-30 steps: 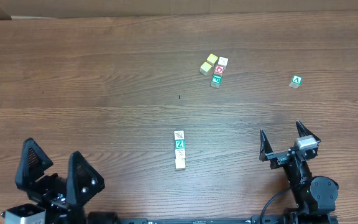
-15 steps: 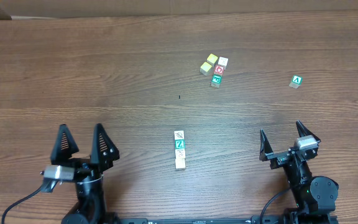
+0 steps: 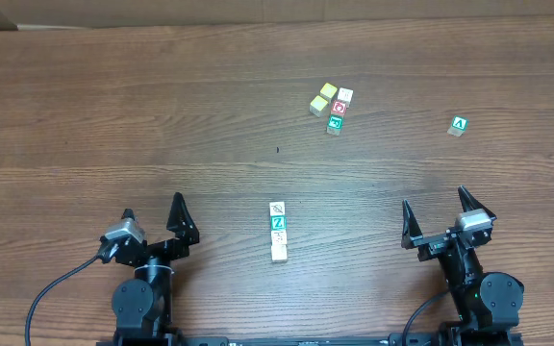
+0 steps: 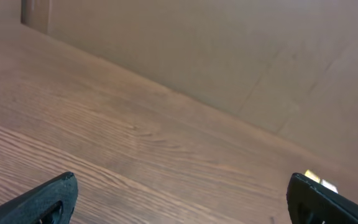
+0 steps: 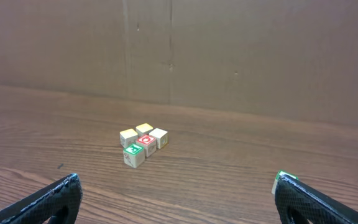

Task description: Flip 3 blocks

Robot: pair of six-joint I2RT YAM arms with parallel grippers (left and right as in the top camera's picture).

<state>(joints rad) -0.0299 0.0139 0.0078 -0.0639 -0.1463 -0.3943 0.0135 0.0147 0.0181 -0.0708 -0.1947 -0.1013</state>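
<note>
Lying in one row, four blocks (image 3: 278, 223); two yellow cubes (image 3: 327, 91) beyond.

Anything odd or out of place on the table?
Nothing spilled or damaged. One outlier: the green A cube sits alone at far right, apart from the five-cube cluster and the four-block row near centre.

Wood-grain table (image 3: 162, 96), brown wall (image 5: 260, 50)

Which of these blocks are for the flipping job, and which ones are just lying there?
For the job: row of four blocks; three printed blocks beside the yellow ones.
Just lying about: two yellow-topped cubes; lone green A cube.
</note>
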